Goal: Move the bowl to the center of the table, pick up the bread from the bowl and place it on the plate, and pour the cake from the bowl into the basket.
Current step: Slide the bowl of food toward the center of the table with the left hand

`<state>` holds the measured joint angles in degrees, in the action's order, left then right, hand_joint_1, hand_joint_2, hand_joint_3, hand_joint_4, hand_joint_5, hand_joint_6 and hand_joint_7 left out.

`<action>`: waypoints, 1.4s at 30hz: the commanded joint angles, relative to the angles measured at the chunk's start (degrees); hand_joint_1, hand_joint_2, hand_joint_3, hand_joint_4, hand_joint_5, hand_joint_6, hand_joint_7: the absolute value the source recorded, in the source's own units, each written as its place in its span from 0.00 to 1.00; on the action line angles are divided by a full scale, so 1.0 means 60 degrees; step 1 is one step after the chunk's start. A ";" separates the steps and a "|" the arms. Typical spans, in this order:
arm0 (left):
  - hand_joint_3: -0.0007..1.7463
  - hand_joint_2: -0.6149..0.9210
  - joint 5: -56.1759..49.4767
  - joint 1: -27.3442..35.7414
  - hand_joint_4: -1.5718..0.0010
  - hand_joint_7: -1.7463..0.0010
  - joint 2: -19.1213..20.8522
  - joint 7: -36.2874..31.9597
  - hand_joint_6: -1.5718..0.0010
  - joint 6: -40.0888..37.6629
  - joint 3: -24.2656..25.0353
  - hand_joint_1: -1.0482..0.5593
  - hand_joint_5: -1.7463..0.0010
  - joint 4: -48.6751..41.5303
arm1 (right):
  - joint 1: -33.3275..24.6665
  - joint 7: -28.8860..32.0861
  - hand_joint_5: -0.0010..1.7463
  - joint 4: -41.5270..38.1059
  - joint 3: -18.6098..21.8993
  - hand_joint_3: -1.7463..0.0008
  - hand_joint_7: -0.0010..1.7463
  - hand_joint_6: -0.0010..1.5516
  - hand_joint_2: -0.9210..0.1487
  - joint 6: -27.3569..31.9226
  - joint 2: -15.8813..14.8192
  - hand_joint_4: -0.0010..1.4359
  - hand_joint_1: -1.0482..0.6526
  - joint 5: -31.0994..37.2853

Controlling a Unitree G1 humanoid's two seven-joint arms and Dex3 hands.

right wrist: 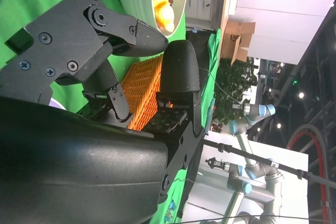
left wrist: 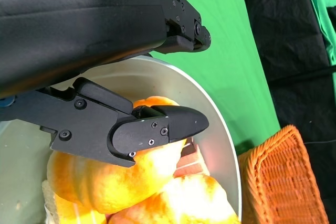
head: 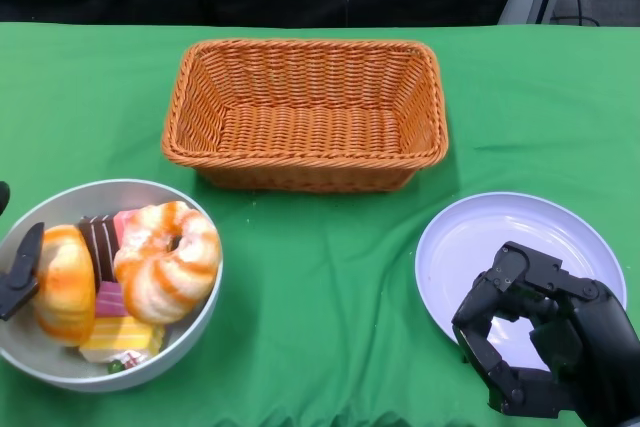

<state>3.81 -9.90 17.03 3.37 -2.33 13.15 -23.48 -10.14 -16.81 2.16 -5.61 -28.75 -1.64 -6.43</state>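
A grey bowl (head: 205, 317) sits at the table's front left. It holds an orange bread roll (head: 62, 282), a swirled ring-shaped bread (head: 165, 262) and several cake pieces (head: 120, 335). My left hand (head: 18, 272) is at the bowl's left rim. In the left wrist view, the left hand (left wrist: 105, 40) has one finger above the roll (left wrist: 105, 182) inside the bowl (left wrist: 220, 129) and another outside the rim, with gaps on both sides. My right hand (head: 545, 332) hovers over the near part of the white plate (head: 500, 222), fingers curled in on nothing.
An orange wicker basket (head: 305, 112) stands at the back centre and also shows in the wrist views, basket (right wrist: 144, 90) and basket (left wrist: 283, 182). Green cloth covers the table between bowl, basket and plate. The far table edge runs behind the basket.
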 commanded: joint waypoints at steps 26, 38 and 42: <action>0.35 1.00 0.0113 0.1345 0.84 1.00 -0.1141 0.0071 0.87 -0.1839 -0.1010 0.31 1.00 0.3559 | 0.0167 0.0120 0.96 -0.0189 0.0049 0.44 0.76 0.47 0.40 -0.0152 -0.0050 0.55 0.49 0.0029; 0.35 1.00 -0.0279 0.1974 0.83 0.99 -0.2049 -0.0137 0.87 -0.2110 -0.1781 0.32 0.99 0.4822 | 0.0129 0.0162 0.96 -0.0183 0.0026 0.45 0.76 0.48 0.40 -0.0123 -0.0022 0.56 0.49 0.0056; 0.34 1.00 -0.0411 0.2084 0.83 0.99 -0.2165 -0.0069 0.87 -0.2061 -0.2044 0.32 0.99 0.4917 | 0.0106 0.0173 0.96 -0.0181 0.0016 0.45 0.76 0.48 0.40 -0.0105 -0.0025 0.56 0.49 0.0077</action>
<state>1.79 2.16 3.76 2.88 -14.82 1.22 5.35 -9.43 -16.12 1.05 -5.79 -28.92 -1.57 -5.74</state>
